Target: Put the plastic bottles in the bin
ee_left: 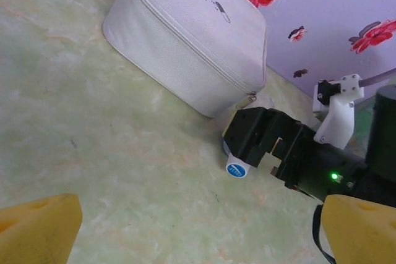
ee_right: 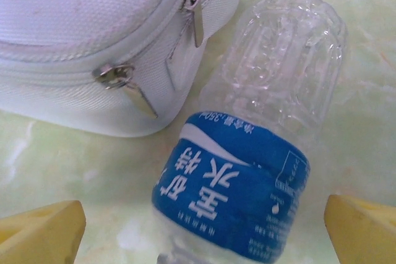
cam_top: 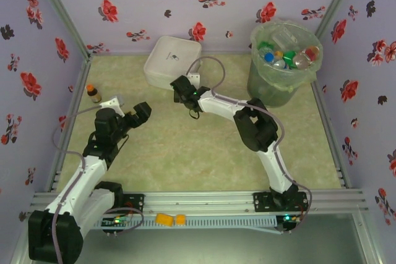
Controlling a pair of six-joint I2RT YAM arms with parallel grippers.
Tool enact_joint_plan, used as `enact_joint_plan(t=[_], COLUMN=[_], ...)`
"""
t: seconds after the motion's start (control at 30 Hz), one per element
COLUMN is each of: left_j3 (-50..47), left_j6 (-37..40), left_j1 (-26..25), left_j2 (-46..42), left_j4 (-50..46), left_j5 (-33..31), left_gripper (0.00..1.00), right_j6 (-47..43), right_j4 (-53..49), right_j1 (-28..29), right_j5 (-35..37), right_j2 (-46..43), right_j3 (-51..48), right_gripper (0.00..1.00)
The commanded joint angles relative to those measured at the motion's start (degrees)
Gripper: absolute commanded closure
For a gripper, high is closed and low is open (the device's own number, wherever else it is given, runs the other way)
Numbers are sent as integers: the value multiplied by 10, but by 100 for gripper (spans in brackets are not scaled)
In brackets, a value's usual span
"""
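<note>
My right pincer (ee_right: pixel 201 227) stands wide, a yellow pad (ee_right: pixel 43 230) on either side of a clear bottle (ee_right: pixel 247 171), and neither pad touches it. The bottle lies on its side on the surface (ee_right: pixel 371 91), close against the near corner of the white case (ee_right: pixel 80 41), cap end toward my wrist.

To do this well, I judge I should come down until the pads straddle the blue label, where the wall looks firmest. I should close slowly, because thin plastic will likely crumple or squirt out. The pad on the case side has little room, so it should slip between the bottle and the zip pulls without catching them. After a straight lift, I would swing to the bin (cam_top: pixel 272 88) in the far right corner. It is already heaped with bottles (cam_top: pixel 288 57), so I would let go high over its middle.

My right arm reaches forward and left from its base, elbow bent over mid-surface, wrist tipped down. My left pincer (ee_left: pixel 199 233) is wide and holds nothing, and it looks toward the case from the left.
</note>
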Motion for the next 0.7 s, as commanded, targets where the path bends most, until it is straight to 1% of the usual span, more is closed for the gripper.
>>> enact_joint_plan(t=[0.0, 0.17, 0.37, 0.47, 0.6, 0.67], left_j3=[4, 9, 9, 8, 7, 6], left_j6=[18, 19, 18, 16, 15, 15], left_j1=[-4, -3, -4, -4, -4, -4], left_j2=[-1, 2, 7, 6, 4, 3], left_j4=[-6, -4, 0, 0, -2, -1], left_j5=[6, 5, -2, -1, -2, -2], left_gripper=[0, 0, 0, 0, 0, 0], right_j6=[28, 17, 33, 39, 47, 48], right_j4=[0, -11, 21, 35, 35, 42], right_j1=[-19, -38, -60, -64, -69, -70], right_j5=[19, 3, -38, -47, -51, -54], right_j2=[31, 34, 11, 5, 5, 2], right_j3=[31, 33, -23, -45, -57, -64], right_gripper=[1, 7, 16, 20, 22, 27])
